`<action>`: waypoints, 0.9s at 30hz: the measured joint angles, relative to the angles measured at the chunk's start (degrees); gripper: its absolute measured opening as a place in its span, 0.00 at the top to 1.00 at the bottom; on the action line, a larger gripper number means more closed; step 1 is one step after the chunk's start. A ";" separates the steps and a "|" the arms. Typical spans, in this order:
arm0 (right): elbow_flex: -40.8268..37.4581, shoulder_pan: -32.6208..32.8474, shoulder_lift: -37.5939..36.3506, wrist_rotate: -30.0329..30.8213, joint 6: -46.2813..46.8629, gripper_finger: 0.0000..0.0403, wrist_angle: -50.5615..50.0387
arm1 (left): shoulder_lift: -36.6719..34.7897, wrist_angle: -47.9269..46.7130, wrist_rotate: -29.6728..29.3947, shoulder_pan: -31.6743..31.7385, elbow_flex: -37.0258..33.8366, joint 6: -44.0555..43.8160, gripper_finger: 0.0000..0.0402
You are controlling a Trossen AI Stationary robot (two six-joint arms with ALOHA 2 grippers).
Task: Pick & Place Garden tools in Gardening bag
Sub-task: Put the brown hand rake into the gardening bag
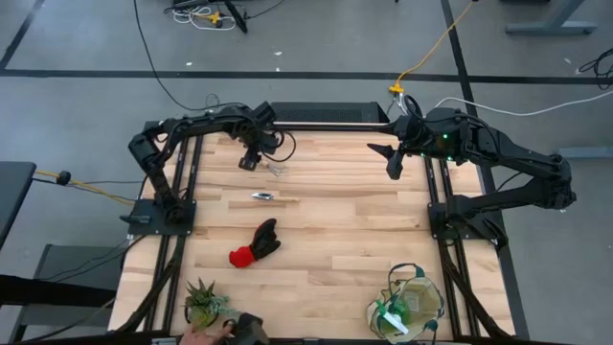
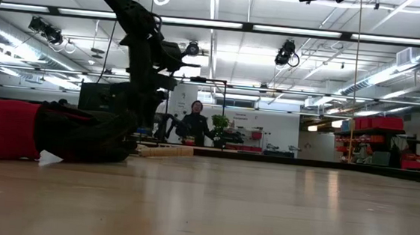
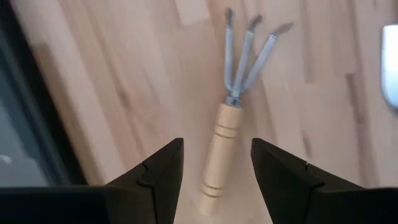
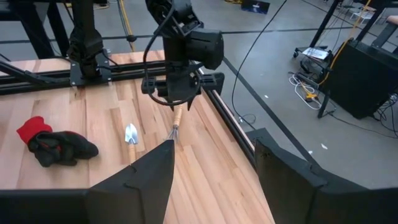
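Observation:
The rake point(image 3: 219, 155), with a wooden handle and three metal tines, lies flat on the table near its far edge; it also shows in the high view point(image 1: 276, 170). My left gripper point(image 3: 216, 144) hovers over it, open, one finger on either side of the handle without touching it. The trowel point(image 1: 263, 196) lies just nearer. The red-and-black gloves point(image 1: 255, 244) lie mid-table. The beige bag point(image 1: 407, 305) stands at the near right, with something bright green and white at its mouth. My right gripper point(image 1: 393, 161) is open and empty at the far right.
A small spiky potted plant point(image 1: 202, 302) stands at the near left corner, with a person's hand point(image 1: 199, 335) beside it. Black frame rails run along the table's left, right and far edges. A person shows far off in the room point(image 2: 194, 124).

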 joint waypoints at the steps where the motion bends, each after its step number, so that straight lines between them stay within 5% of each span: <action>1: 0.00 0.00 0.00 0.00 0.01 0.44 0.00 | 0.00 0.03 0.03 0.08 -0.45 -0.61 0.51; 27: 0.00 -0.01 0.00 0.00 0.01 0.44 0.00 | 0.00 9.36 -4.53 0.88 -10.94 1.45 0.51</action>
